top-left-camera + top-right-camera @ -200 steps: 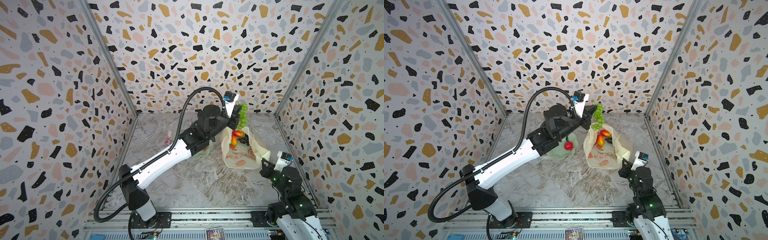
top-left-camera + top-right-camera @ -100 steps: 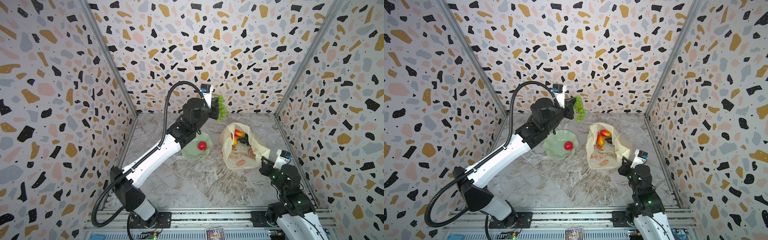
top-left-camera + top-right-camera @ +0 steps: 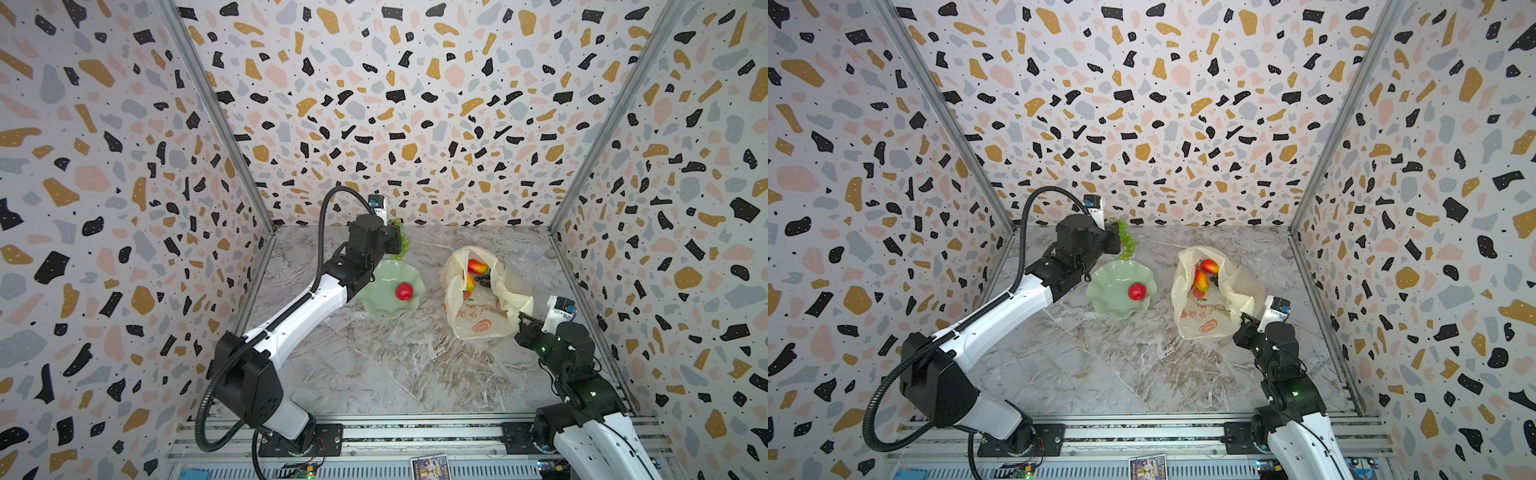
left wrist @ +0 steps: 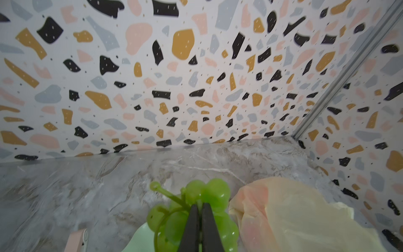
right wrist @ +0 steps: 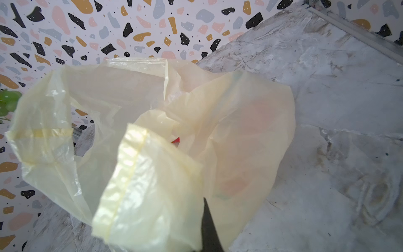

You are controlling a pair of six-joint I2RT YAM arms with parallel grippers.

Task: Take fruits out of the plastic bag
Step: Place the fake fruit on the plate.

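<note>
Top view: plate [image 3: 1106, 297] w/ 1 apple [image 3: 1136, 291], bag [image 3: 1198, 318] w/ 2 peaches [image 3: 1201, 281]

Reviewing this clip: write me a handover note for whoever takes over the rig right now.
Left gripper: shut on the green grape bunch, above the green plate's far rim.
Right gripper: shut on the plastic bag's edge.
Done: one red fruit on the plate.
Left: set the grapes down; two red-yellow fruits and dark grapes sit in the bag.

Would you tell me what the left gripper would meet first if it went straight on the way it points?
Apart from the grapes it holds, the left gripper seems aimed at bare table before the back wall; depth is unclear.
</note>
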